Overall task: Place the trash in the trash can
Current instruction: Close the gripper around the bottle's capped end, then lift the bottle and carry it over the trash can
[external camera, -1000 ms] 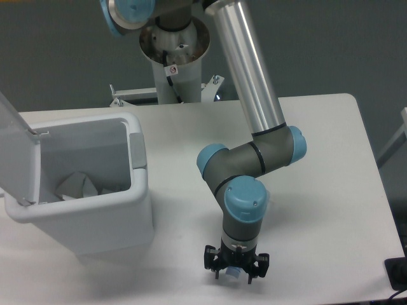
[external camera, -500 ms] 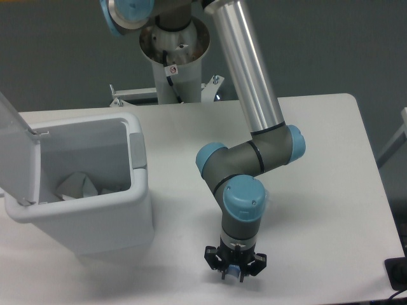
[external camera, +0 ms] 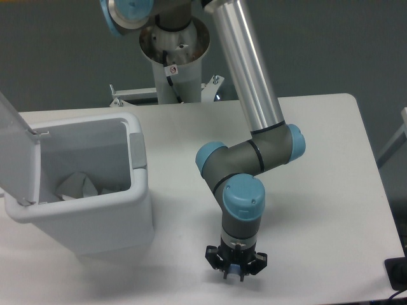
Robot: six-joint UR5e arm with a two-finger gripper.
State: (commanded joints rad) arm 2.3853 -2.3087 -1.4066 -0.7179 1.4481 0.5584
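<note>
The large white rectangular plastic trash can (external camera: 95, 210) stands on the white table (external camera: 318, 165), and everything here is placed from it. Its grey hinged lid (external camera: 16, 152) is open and stands up at the far left side of the can. A grey tab (external camera: 137, 151) sits on the rim at the opposite side, the side which faces the arm. Inside the can, low against the inner wall, lies a crumpled whitish wrapper (external camera: 79, 186).

The grey and blue robot arm (external camera: 245, 171) is to the right of the can, apart from it. Its silver upper tube comes down from the base behind the table, and the wrist points straight down at the table near the front edge. The black two-finger gripper (external camera: 234, 272) is lower in the picture than the can and well to its right. The fingers are drawn close together around a small bluish and white piece (external camera: 234, 276), which looks like a part of the crushed bottle. The rest of the bottle is hidden under the wrist.
</note>
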